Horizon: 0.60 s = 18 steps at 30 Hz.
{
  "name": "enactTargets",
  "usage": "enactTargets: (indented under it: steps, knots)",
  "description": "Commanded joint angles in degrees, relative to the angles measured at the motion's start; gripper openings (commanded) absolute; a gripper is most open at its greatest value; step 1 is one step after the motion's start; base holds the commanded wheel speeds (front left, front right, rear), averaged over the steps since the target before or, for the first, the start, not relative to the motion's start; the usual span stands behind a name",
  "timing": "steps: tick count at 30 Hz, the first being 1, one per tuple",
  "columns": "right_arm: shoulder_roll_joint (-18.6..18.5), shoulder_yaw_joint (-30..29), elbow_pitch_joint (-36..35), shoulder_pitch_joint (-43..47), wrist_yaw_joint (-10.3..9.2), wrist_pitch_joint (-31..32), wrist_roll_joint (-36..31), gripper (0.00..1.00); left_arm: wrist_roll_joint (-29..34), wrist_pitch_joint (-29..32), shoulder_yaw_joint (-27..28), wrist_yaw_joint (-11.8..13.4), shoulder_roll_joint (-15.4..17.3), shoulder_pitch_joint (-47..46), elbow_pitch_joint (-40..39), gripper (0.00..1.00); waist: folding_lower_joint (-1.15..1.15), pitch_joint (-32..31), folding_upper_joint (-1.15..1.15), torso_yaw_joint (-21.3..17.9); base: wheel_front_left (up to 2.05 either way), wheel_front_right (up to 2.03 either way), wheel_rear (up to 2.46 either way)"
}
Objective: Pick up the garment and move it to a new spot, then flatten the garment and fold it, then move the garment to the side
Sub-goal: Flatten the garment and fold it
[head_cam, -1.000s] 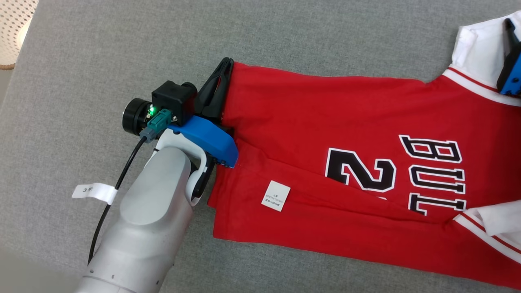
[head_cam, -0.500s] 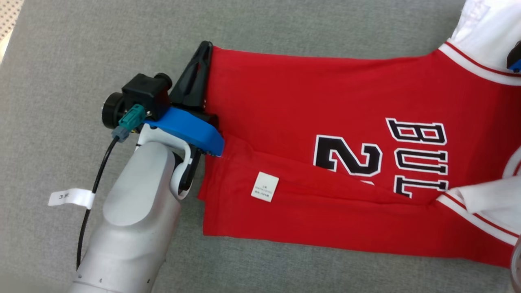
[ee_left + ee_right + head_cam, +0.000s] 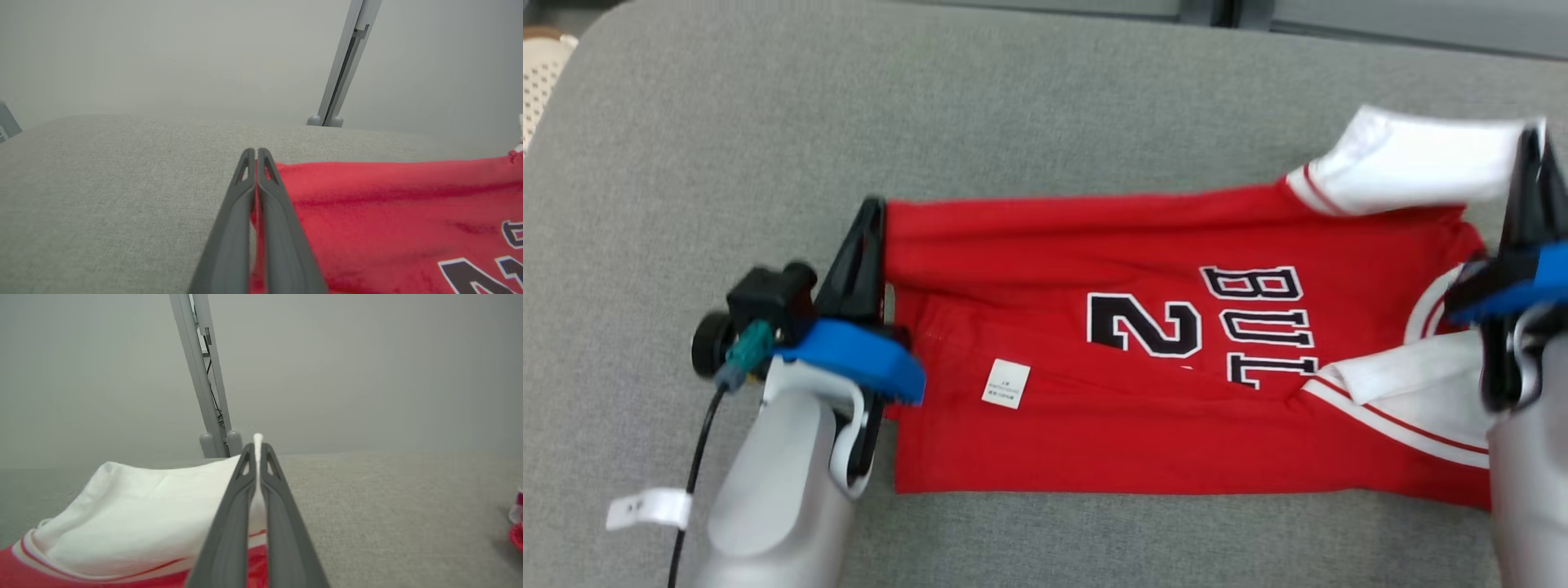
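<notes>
Grey cushion (image 3: 1054,106) beneath red jersey (image 3: 1045,245)

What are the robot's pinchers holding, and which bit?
Both hold the red jersey: the left gripper pinches its bottom hem, the right gripper its white sleeve.

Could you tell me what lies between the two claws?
In the head view, the red jersey spans the whole stretch, the left claw and right claw each shut on an end.
</notes>
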Motion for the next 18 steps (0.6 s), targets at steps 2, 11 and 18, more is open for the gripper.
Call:
enactTargets:
  steps: [2, 11, 18]
  knots:
    - [0.49, 0.79, -2.32, 5.52, -0.02, -0.23, 2.75, 0.0, 0.58, -0.26, 1.03, 0.03, 0.11, 3.57, -0.47, 0.0, 0.0, -2.82, 0.0, -2.03, 0.0, 0.0, 0.0]
    - [3.3, 2.21, -7.08, 23.48, -0.02, -0.24, 9.91, 0.0, 1.23, -0.26, 2.31, -0.19, -0.89, 15.53, -0.34, 0.0, 0.0, -7.69, 0.0, -3.49, 0.0, 0.0, 0.0]
    - [4.33, 2.16, -5.66, 27.71, -0.02, -0.24, 9.89, 0.0, 0.94, -0.27, 2.5, 0.1, -1.08, 18.55, 0.98, 0.0, 0.0, -9.73, 0.0, -3.67, 0.0, 0.0, 0.0]
